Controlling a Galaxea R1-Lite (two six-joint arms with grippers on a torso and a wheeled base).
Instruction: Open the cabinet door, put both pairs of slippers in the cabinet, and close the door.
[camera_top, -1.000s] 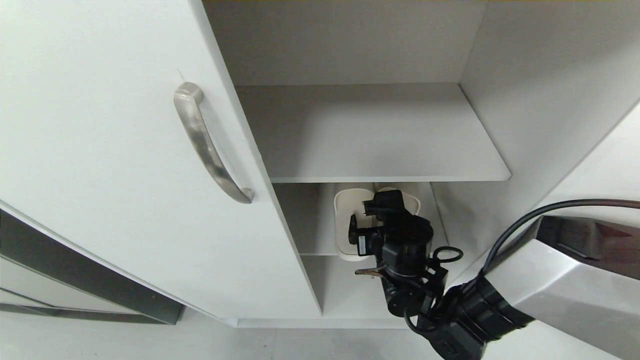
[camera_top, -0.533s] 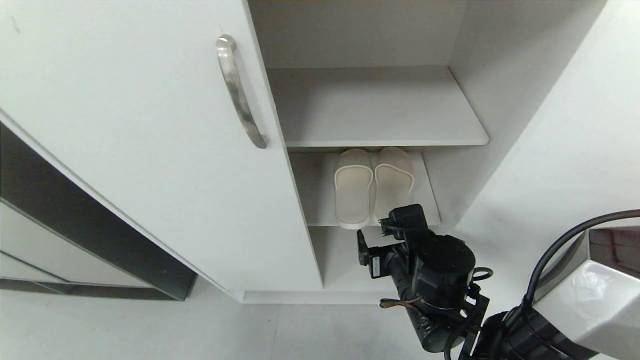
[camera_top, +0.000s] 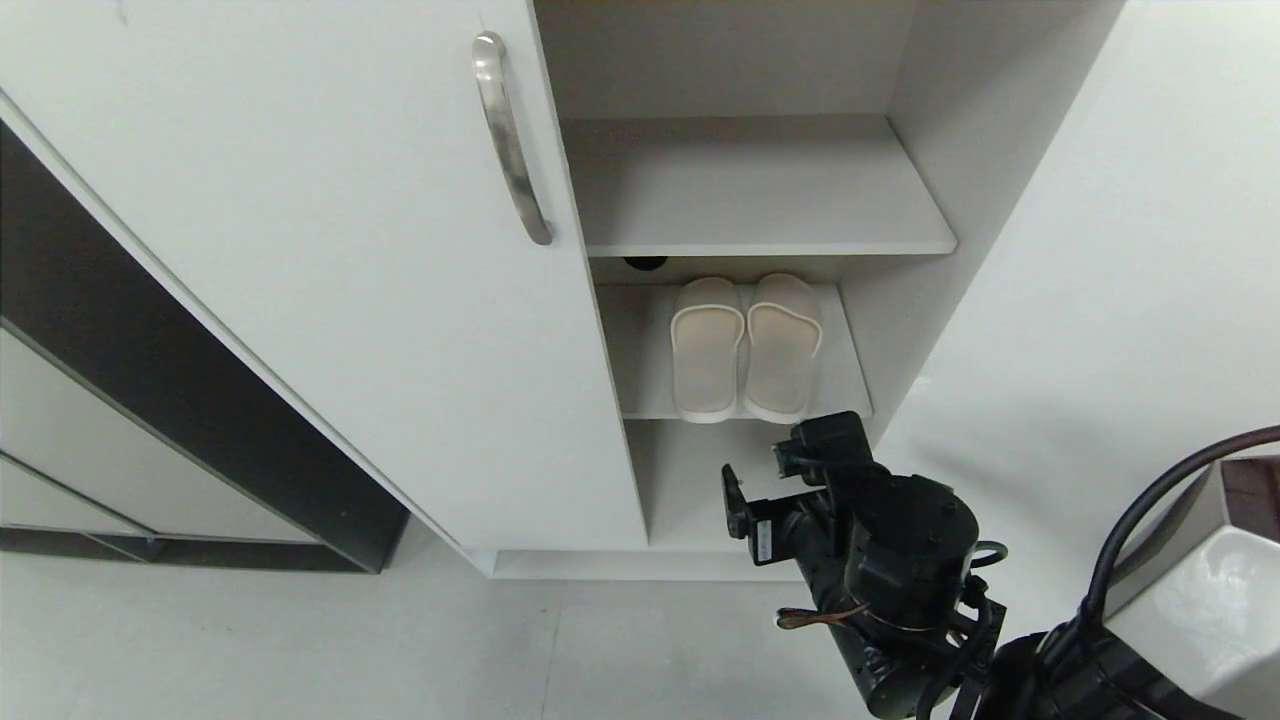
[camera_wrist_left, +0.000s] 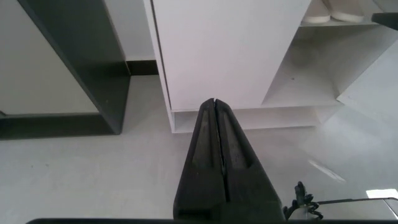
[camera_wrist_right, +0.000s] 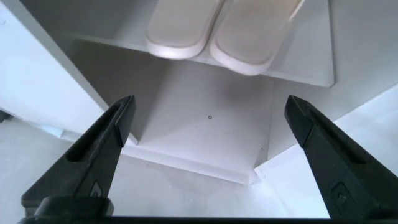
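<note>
Right hand (camera_top: 778, 465), lower centre-right of the head frame: fingers spread wide, positioned before the bottom compartment (camera_top: 690, 485) of the cabinet. Left hand (camera_wrist_left: 214, 155): fingers pressed together, above the floor (camera_wrist_left: 93, 174). One pair of slippers (camera_top: 745, 345) lies side by side on the middle shelf (camera_top: 640, 350), frame centre. Cabinet door (camera_top: 300, 250) stands open, frame right.

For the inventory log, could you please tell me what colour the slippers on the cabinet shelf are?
Cream-white slippers, best seen in head view.
</note>
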